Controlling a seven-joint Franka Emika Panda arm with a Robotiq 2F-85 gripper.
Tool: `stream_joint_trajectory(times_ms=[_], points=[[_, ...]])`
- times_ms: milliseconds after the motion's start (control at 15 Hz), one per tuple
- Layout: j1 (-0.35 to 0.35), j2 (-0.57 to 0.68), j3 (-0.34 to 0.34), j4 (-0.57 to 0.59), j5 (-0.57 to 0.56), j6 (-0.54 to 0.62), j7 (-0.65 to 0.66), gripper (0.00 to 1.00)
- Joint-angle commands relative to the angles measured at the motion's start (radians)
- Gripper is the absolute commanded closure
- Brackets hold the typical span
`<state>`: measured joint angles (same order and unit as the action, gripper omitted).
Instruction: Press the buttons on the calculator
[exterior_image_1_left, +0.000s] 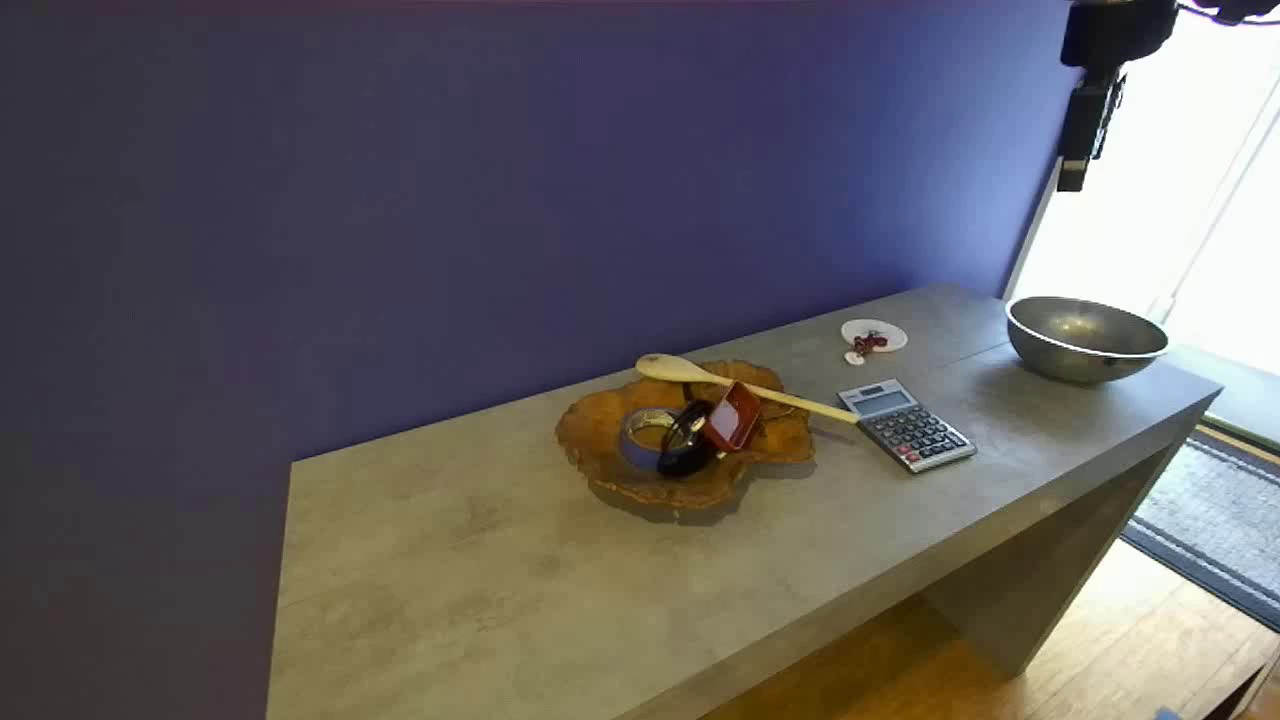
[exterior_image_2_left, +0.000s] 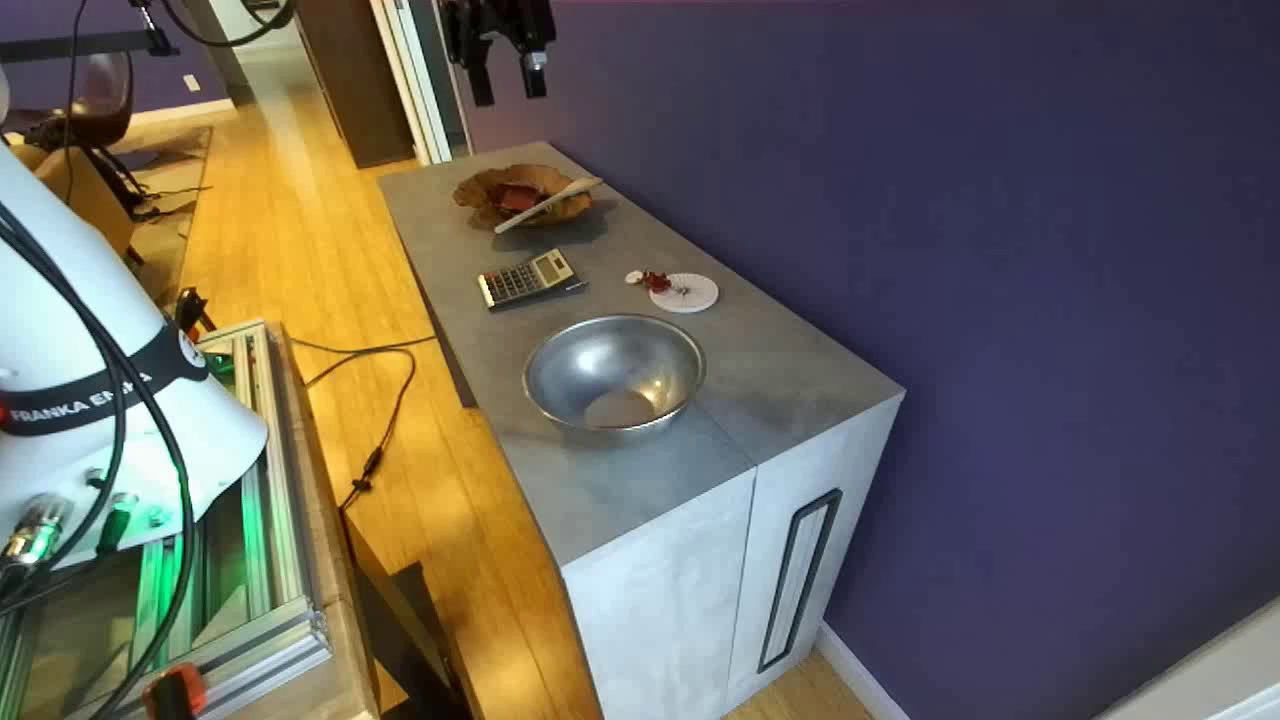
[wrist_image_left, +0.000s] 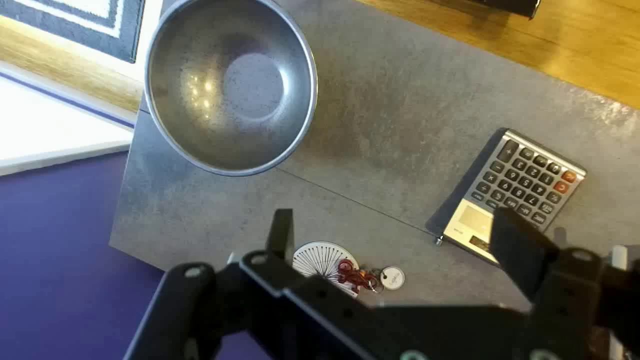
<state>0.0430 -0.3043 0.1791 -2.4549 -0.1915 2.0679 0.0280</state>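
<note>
The claw hangs high above the table, its fingers spread wide with nothing between them. The calculator lies on the table, face up, well below; in the wrist view a finger overlaps its edge only by line of sight. Nothing touches the buttons, so the pressing looks not yet begun: the move over, the descent, probably a drawing together of the fingers, and every press are left. Any digits on the display are too unclear to read. At the calculator's display end a small metal tip pokes out; I cannot tell what it belongs to. The dish lies near, between the calculator and the wall. The spoon, lying across the wood bowl, points its handle toward the calculator and might be knocked by a low sweep. The steel bowl stands on the calculator's other side, its raised rim something to clear.
</note>
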Motion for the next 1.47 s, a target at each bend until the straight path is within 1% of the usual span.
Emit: stream_joint_trajectory(times_ms=[0, 333, 600, 867, 1133, 1267, 1400], points=[[0.020, 0.001, -0.019, 0.002, -0.006, -0.003, 0.005, 0.00], [0.020, 0.001, -0.019, 0.002, -0.006, -0.003, 0.005, 0.00], [0.081, 0.034, 0.016, -0.032, 0.018, 0.059, 0.007, 0.00], [0.161, 0.083, 0.042, -0.056, 0.097, 0.160, 0.008, 0.00], [0.211, 0.182, 0.065, -0.070, 0.195, 0.321, 0.006, 0.00], [0.214, 0.251, 0.077, -0.061, 0.217, 0.379, 0.059, 0.00], [0.210, 0.311, 0.082, -0.052, 0.216, 0.409, 0.143, 0.00]])
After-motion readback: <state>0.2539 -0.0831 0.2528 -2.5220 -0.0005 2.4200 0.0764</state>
